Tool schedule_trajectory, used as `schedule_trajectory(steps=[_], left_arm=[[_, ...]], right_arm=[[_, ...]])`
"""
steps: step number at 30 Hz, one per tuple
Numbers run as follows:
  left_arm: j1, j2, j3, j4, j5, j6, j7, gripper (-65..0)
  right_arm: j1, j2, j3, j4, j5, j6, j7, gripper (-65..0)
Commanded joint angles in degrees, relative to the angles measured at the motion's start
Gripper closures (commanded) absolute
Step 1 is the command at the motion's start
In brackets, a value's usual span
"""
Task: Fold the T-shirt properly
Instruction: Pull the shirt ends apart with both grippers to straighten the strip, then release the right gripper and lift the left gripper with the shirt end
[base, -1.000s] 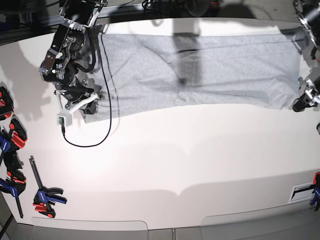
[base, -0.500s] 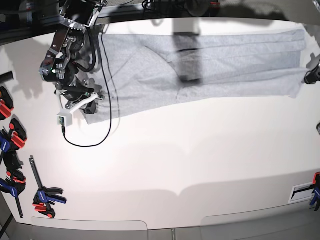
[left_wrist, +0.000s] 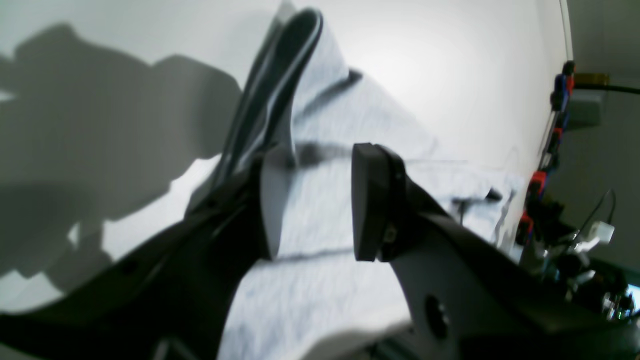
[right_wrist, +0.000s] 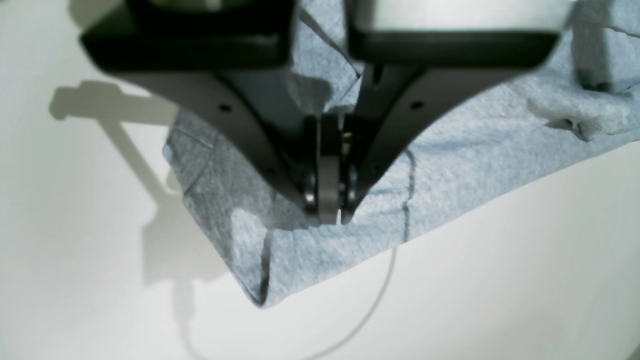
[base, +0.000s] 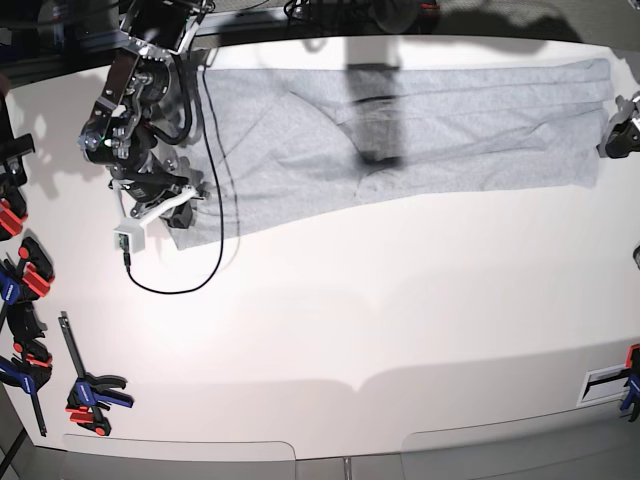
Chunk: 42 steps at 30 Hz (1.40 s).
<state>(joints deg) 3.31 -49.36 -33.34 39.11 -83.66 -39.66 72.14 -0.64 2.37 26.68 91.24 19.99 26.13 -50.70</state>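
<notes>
The light grey T-shirt (base: 450, 130) lies as a long band across the back of the table, with its plain side up. My right gripper (base: 178, 215) is at the shirt's near left corner. In the right wrist view its fingertips (right_wrist: 327, 200) are shut on the T-shirt (right_wrist: 450, 165), and cloth bunches up between the fingers. My left gripper (base: 612, 135) sits at the shirt's right end. In the left wrist view it (left_wrist: 315, 210) stands open, with the T-shirt (left_wrist: 325, 300) lying under the gap between the jaws.
Several red, blue and black clamps (base: 25, 290) lie along the table's left edge, with another (base: 95, 392) nearer the front. A black cable (base: 190, 280) loops onto the table beside my right arm. A dark shadow (base: 375, 120) falls across the shirt's middle.
My left gripper carried the shirt's right end toward the back of the table, then opened and let it go. The right arm has not moved.
</notes>
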Motion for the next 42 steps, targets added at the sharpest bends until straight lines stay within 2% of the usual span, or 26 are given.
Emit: schedule_trajectory(steps=[1, 4, 6, 7, 10, 14, 18, 20, 23, 28, 36, 42], left_arm=[[-0.48, -2.08, -0.33, 0.79, -1.34, -0.34, -1.07, -20.5], [-0.61, -2.08, -0.39, 0.79, -1.34, -0.34, -2.93, -20.5], [-0.61, -2.1, -0.39, 0.79, -1.34, -0.34, -3.96, -20.5], [-0.61, -2.08, -0.39, 0.79, -1.34, -0.34, -4.26, -20.5], [-0.61, -2.08, -1.31, 0.79, -1.34, -0.34, -4.7, -20.5], [-0.57, -2.08, -6.05, 0.76, -1.34, -0.34, -4.74, -20.5], [-0.15, -2.08, -12.04, 0.76, -1.34, -0.34, -4.81, -21.0], [1.11, -2.01, -13.62, 0.76, -1.34, -0.34, -5.51, -26.6], [4.31, -1.66, -13.92, 0.76, 1.27, -0.34, -8.81, -36.7], [8.22, 1.99, -13.92, 0.76, 6.93, -0.34, -14.84, -37.2], [8.26, 9.75, -13.92, 0.76, 7.61, -0.34, -13.44, -37.2], [8.26, 12.7, -13.88, 0.76, 7.54, -0.34, -10.36, -37.2]], right_arm=[[0.94, 0.33, -0.07, 1.18, 1.05, 0.9, 1.16, 0.0], [0.92, 0.35, -0.07, 1.18, 1.29, 1.44, 1.01, 0.0], [0.94, 0.35, -0.07, 1.18, 2.08, 4.2, 0.48, 0.0], [0.92, 0.35, -0.07, 1.22, 3.43, 5.53, 0.09, -0.1], [0.94, 0.33, -0.07, 1.25, 9.42, 8.94, -1.49, -7.5], [0.94, 0.33, -0.07, 1.64, 16.2, 13.87, -3.15, -9.4], [0.92, 0.35, -0.2, 3.23, 23.93, 13.87, -7.63, -12.6], [0.92, 0.35, -0.85, 3.93, 27.06, 13.87, -9.53, -12.6], [0.92, 0.33, -2.8, 4.02, 28.24, 13.87, -10.32, -12.6], [0.94, 0.33, -7.32, 4.02, 28.2, 13.87, -10.45, -12.6], [0.94, 0.33, -10.58, 4.02, 28.02, 13.87, -10.45, -12.6], [0.94, 0.33, -10.58, 4.02, 28.0, 13.87, -11.28, -12.6]])
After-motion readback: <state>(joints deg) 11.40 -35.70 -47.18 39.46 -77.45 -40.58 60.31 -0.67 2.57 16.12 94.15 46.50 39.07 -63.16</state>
